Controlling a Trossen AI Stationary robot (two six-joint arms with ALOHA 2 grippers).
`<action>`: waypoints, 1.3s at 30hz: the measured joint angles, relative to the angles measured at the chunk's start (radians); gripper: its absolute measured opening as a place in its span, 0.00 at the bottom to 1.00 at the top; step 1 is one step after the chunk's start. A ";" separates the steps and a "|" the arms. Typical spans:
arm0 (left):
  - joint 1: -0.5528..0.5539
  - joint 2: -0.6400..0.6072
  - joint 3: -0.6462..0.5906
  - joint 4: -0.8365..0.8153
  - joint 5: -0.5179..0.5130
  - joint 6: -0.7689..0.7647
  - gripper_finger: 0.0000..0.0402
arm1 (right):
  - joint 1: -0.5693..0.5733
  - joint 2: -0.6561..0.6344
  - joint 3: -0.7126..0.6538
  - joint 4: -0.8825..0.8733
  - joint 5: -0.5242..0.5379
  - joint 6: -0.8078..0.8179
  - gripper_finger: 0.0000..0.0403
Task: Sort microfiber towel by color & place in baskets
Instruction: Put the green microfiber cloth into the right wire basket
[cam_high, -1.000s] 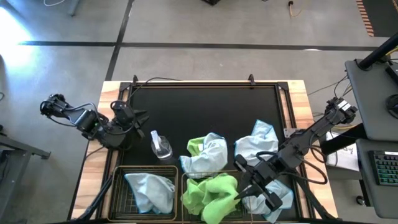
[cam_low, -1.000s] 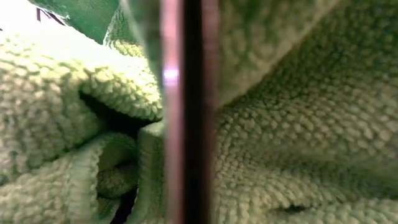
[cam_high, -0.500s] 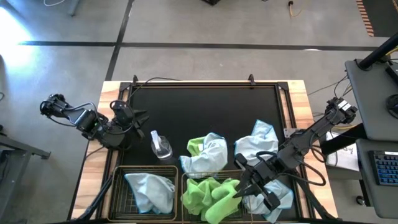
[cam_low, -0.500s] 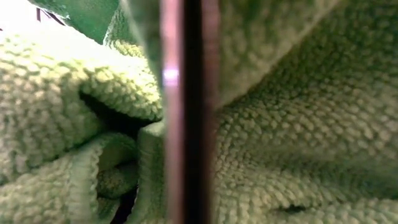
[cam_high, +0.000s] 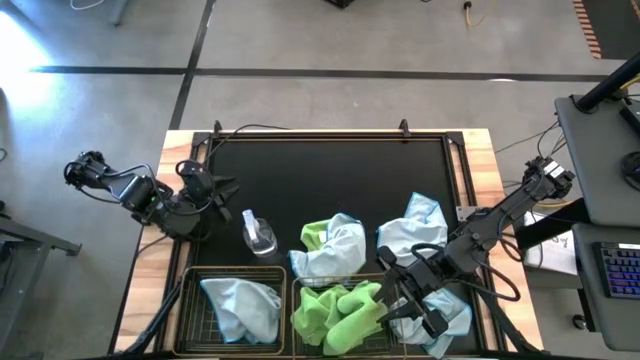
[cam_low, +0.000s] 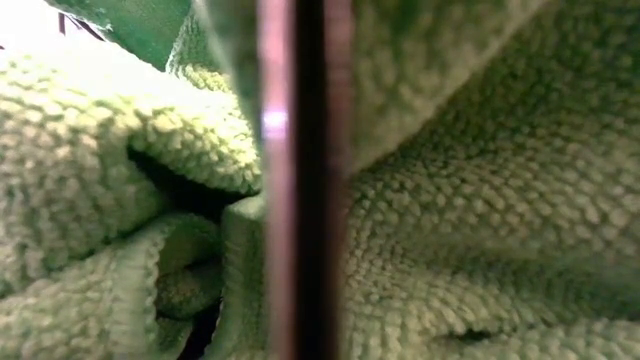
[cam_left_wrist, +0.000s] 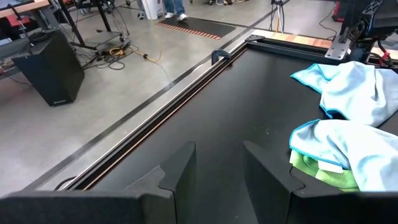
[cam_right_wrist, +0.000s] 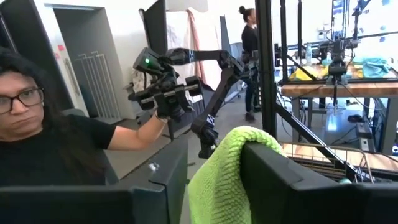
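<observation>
**Right gripper above the green-towel basket, towel between parted fingers**

The right gripper (cam_high: 392, 298) stood over the near right-hand basket (cam_high: 300, 292). In the right wrist view its two dark fingers (cam_right_wrist: 277, 180) were spread, with a fold of lime green towel (cam_right_wrist: 221, 180) standing up in the gap; whether the fingers gripped the cloth could not be told. Seen from above, the green towel (cam_high: 340, 312) lay bunched inside that basket, and the low view was filled by its looped pile (cam_low: 480, 200) behind a vertical basket wire (cam_low: 300, 180). The left-hand basket (cam_high: 190, 300) held a pale blue towel (cam_high: 243, 306). On the black mat (cam_high: 330, 180) behind the baskets lay a blue towel over a green one (cam_high: 330, 243), another blue towel (cam_high: 415, 232) just right of them; a further blue towel (cam_high: 445, 318) lay under the right arm. A clear spray bottle (cam_high: 258, 233) stood near the left basket. The left gripper (cam_high: 215, 188) waited at the mat's left edge, fingers (cam_left_wrist: 180, 174) apart and empty. A person (cam_right_wrist: 56, 143) appeared beyond the table.
</observation>
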 joint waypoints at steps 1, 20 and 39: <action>0.000 0.000 0.000 0.000 0.000 0.000 0.28 | 0.000 0.000 0.000 -0.011 0.000 0.000 0.35; 0.000 -0.007 0.000 0.008 0.000 0.000 0.28 | 0.000 -0.001 0.000 -0.539 -0.006 0.384 0.33; 0.000 -0.007 0.000 0.008 0.000 0.011 0.28 | -0.037 0.002 0.000 -0.781 0.116 0.565 0.31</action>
